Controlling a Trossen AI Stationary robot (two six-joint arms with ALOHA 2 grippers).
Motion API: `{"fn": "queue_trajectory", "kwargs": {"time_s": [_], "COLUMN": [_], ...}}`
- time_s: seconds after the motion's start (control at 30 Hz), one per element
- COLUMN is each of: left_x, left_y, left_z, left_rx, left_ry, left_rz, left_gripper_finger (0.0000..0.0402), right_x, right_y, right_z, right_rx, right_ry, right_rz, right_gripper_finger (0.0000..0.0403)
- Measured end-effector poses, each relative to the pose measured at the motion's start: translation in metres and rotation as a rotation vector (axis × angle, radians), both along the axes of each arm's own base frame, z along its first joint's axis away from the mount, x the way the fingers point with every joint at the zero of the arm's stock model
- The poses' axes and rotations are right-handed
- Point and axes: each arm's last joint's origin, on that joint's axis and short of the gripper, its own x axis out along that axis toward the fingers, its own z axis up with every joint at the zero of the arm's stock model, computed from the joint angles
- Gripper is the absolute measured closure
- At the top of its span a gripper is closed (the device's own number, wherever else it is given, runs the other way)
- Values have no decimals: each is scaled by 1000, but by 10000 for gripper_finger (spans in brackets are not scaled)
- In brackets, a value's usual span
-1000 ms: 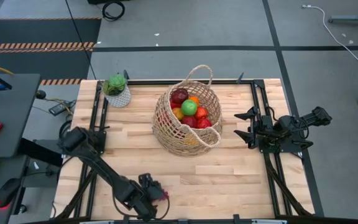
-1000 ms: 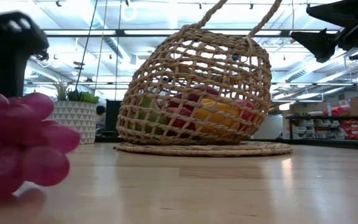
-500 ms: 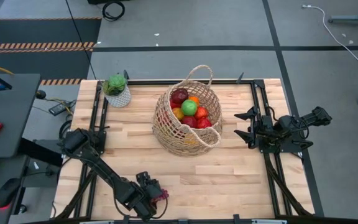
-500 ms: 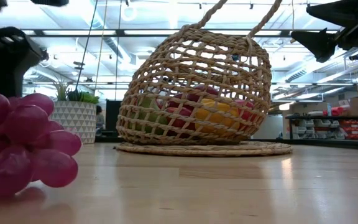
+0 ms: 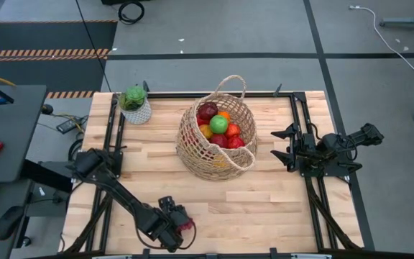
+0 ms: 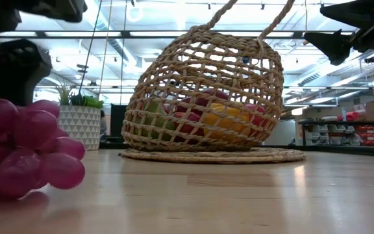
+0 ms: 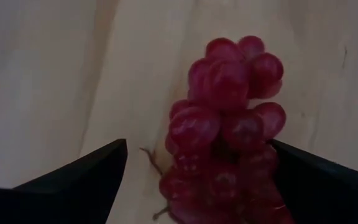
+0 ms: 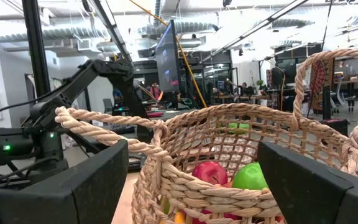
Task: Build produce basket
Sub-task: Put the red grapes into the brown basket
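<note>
The left hand (image 5: 179, 227) has crept forward, fingers spread around the purple grapes (image 7: 225, 134) near the counter's (image 5: 279, 201) front edge. The right hand (image 5: 282, 146) waits released beside the filled basket (image 5: 196, 155).

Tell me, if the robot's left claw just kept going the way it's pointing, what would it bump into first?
Most likely the purple grape bunch: it lies on the table between the open fingers of the left gripper, directly ahead.
</note>
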Motion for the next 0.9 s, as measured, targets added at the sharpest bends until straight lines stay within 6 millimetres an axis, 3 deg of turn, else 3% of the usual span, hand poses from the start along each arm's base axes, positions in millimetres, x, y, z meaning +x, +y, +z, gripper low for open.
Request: {"fn": "queue_trajectory", "kwargs": {"time_s": [0.17, 0.63, 0.9], "left_x": [2, 1, 2], "left_y": [-2, -2, -2], "left_z": [-9, -9, 7], "left_rx": [8, 13, 62], "left_ry": [21, 44, 110], "left_rz": [-23, -72, -134], "left_gripper_finger": [57, 192, 233], "right_x": [0, 0, 0], "right_y": [0, 0, 0], "right_z": [0, 0, 0], "right_rx": [0, 0, 0], "right_ry": [0, 0, 0], "right_rz": [0, 0, 0], "right_gripper_finger": [43, 43, 43]}}
